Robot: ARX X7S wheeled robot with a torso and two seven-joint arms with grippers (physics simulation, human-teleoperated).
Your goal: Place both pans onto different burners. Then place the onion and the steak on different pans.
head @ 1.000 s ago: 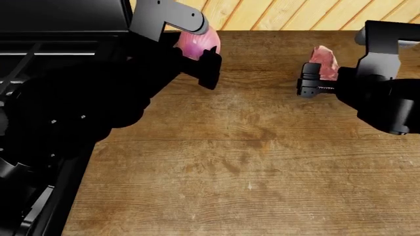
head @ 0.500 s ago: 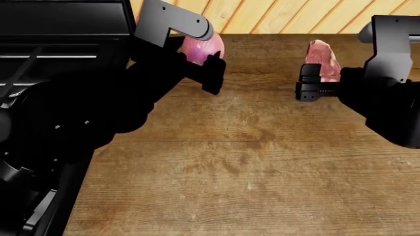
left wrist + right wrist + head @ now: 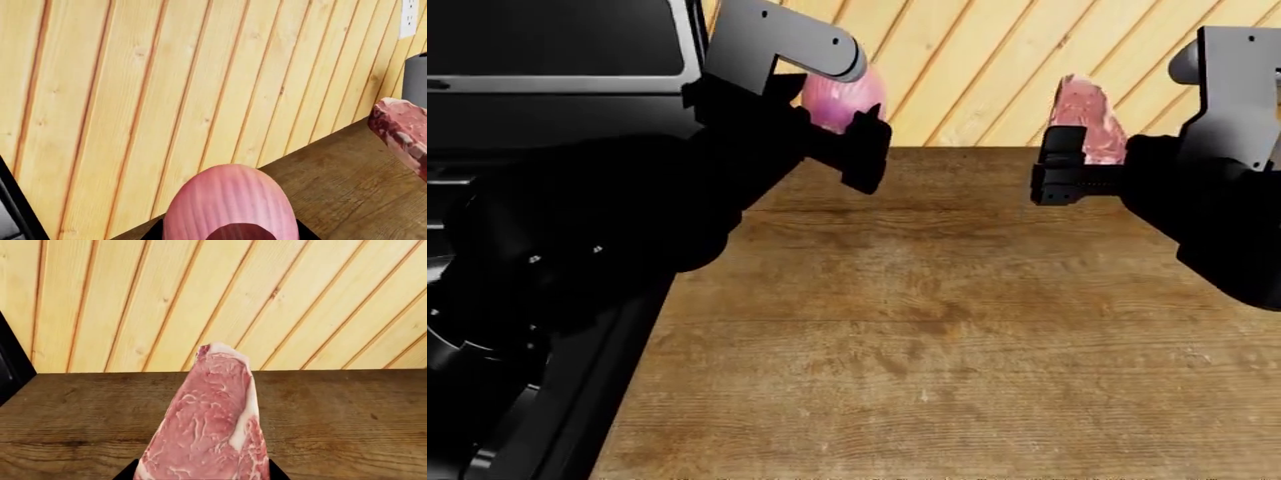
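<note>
Nearest me lies the desk (image 3: 934, 340), a broad top of brown wood with long streaked grain and a few pale scuffs. At its left edge runs the black stove (image 3: 507, 420), its dark metal mostly hidden under my left arm.

Above the desk my left hand (image 3: 834, 125) is clenched on the onion (image 3: 841, 100), which hangs in the air clear of the wood. The onion is a smooth, rounded, egg-like bulb, pinkish-purple, with fine pale stripes running lengthwise; in the left wrist view a darker cut patch shows at its near end (image 3: 230, 205).

My right hand (image 3: 1068, 165) is clenched on the steak (image 3: 1090, 120), also lifted off the desk. The steak is an irregular upright wedge of raw pink-red meat, marbled with thin white veins, with a band of white fat down one edge (image 3: 213, 425). Onion and steak sit well apart, at about the same height.

Behind both rises a wall (image 3: 988, 60) of light wooden planks, glossy, with narrow dark grooves between boards.
</note>
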